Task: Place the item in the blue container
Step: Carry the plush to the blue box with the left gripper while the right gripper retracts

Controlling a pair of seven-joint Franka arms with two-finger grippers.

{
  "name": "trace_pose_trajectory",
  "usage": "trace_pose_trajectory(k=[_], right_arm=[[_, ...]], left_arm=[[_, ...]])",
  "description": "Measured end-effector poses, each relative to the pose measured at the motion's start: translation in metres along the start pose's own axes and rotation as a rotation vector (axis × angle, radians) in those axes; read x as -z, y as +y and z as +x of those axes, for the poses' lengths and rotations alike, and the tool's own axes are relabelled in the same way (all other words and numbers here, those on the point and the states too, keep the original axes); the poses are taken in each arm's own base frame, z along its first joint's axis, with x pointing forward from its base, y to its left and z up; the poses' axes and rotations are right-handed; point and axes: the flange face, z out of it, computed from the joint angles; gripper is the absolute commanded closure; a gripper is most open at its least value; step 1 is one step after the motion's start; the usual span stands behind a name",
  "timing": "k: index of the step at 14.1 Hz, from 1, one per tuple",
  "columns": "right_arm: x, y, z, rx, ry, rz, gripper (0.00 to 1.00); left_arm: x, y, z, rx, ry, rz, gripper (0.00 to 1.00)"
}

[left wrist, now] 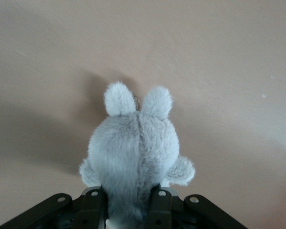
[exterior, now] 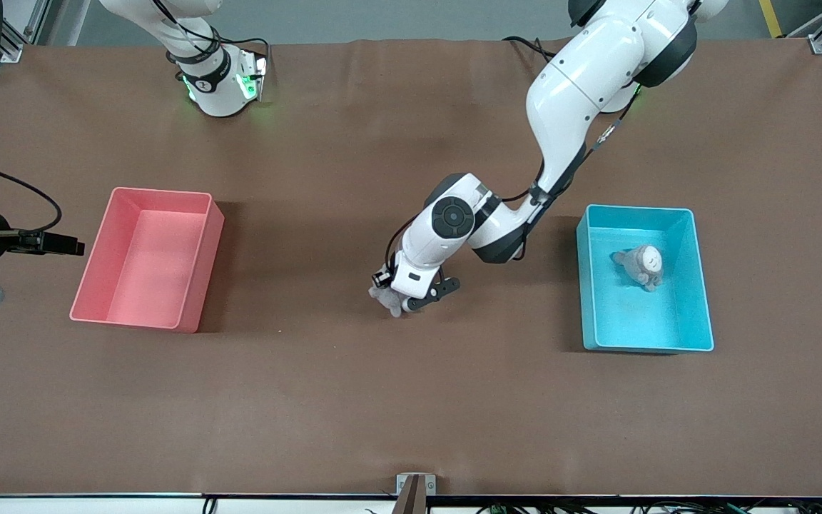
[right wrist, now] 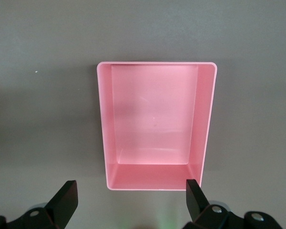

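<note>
Left gripper (exterior: 411,303) mid-table, fingers (left wrist: 158,206) clamped on a grey plush bunny (left wrist: 136,152), ready to carry toward the blue container (exterior: 696,285) at 3 o'clock. Right gripper (right wrist: 128,198) waiting over the pink bin (exterior: 97,257), fingers spread wide. Two bins, two plush toys: one held, one grey plush (exterior: 643,265) already inside the blue.

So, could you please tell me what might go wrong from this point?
The left gripper pinches only the bottom of the fluffy grey plush toy, so it might slip out on the way. The light-blue rectangular plastic container already holds another small grey plush, so a drop could land on it. The right gripper waits open over the pink rectangular plastic bin.
</note>
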Motion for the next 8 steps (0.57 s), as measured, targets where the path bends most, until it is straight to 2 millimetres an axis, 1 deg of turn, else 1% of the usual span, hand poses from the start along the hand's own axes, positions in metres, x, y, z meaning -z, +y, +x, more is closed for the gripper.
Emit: trace_pose_trajectory(k=[1, 2, 4, 5, 6, 8], right_arm=[[0.007, -0.002, -0.009, 0.004, 0.010, 0.002, 0.00], [0.015, -0.004, -0.020, 0.009, 0.024, 0.005, 0.00], [0.031, -0.007, -0.044, 0.018, 0.050, 0.010, 0.00], [0.036, -0.008, -0.055, 0.021, 0.066, 0.013, 0.00], [0.040, -0.009, -0.065, 0.023, 0.085, 0.015, 0.00], [0.043, -0.008, -0.079, 0.024, 0.105, 0.015, 0.00]], left_arm=[[0.018, -0.003, 0.007, -0.016, -0.001, 0.049, 0.68], [0.041, -0.007, 0.016, -0.025, -0.002, 0.089, 0.68], [0.099, -0.022, 0.043, -0.040, 0.007, 0.146, 0.68], [0.127, -0.036, 0.059, -0.054, 0.017, 0.161, 0.68], [0.154, -0.053, 0.077, -0.074, 0.030, 0.171, 0.68], [0.196, -0.100, 0.112, -0.112, 0.052, 0.192, 0.68]])
